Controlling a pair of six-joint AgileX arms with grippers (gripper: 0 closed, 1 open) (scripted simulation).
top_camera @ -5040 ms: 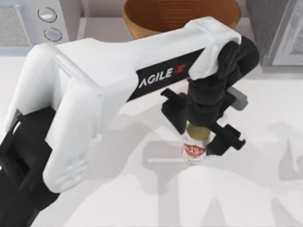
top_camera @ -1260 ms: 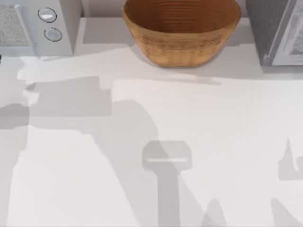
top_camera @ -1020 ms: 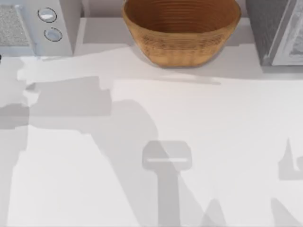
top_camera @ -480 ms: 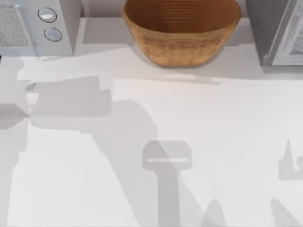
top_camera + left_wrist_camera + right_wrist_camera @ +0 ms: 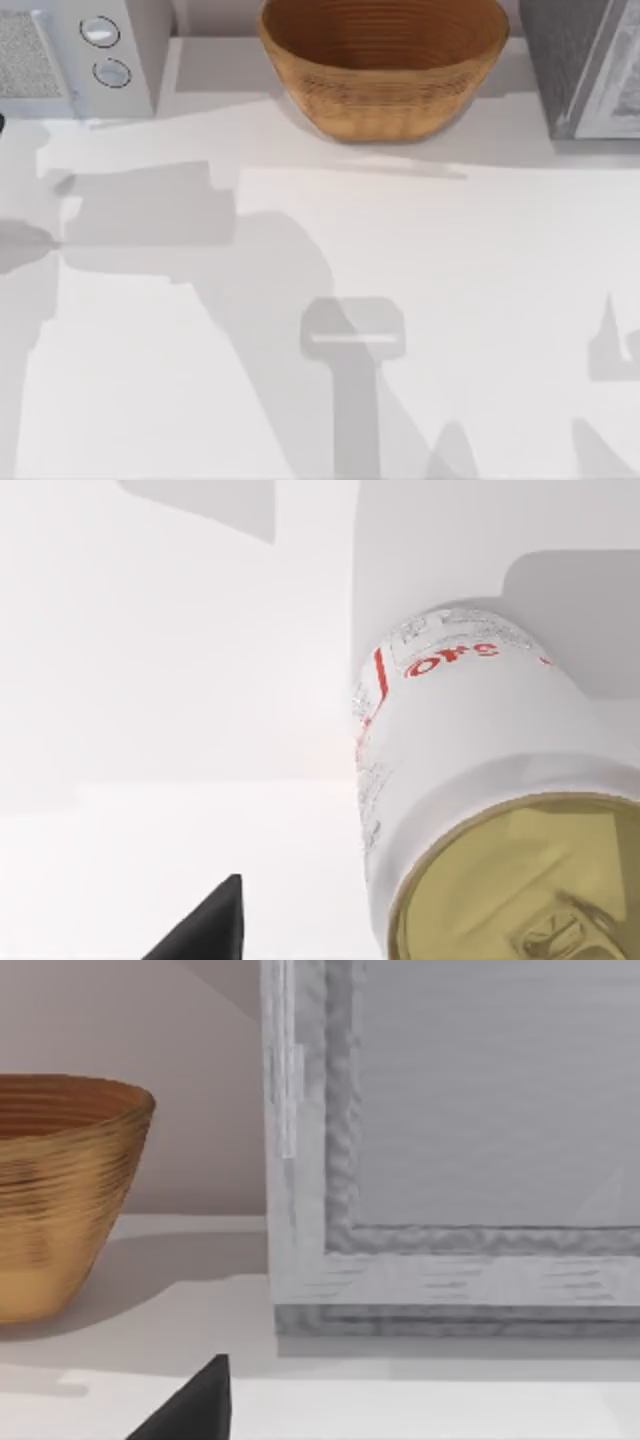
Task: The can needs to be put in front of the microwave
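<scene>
The can (image 5: 470,780), a white tin with a red-printed label and a dull gold lid, stands upright on the white table close under my left wrist camera. My left gripper (image 5: 330,945) is open. Its one visible black fingertip (image 5: 205,932) stands apart from the can's side with bare table between them. The other finger is hidden. The microwave (image 5: 90,60), light grey with two round silver knobs and a speckled window, sits at the back left of the top view. My right gripper (image 5: 320,1425) is parked and open, facing the grey box.
A woven brown basket (image 5: 385,95) stands at the back centre, and its side (image 5: 60,1200) appears in the right wrist view. A darker grey speckled box (image 5: 585,65) fills the back right corner, its face (image 5: 450,1160) close before the right wrist.
Five seconds ago my left gripper was around the can at the table's middle; arm and can have since left the top view. In the last second only the left-edge shadows shifted slightly.
</scene>
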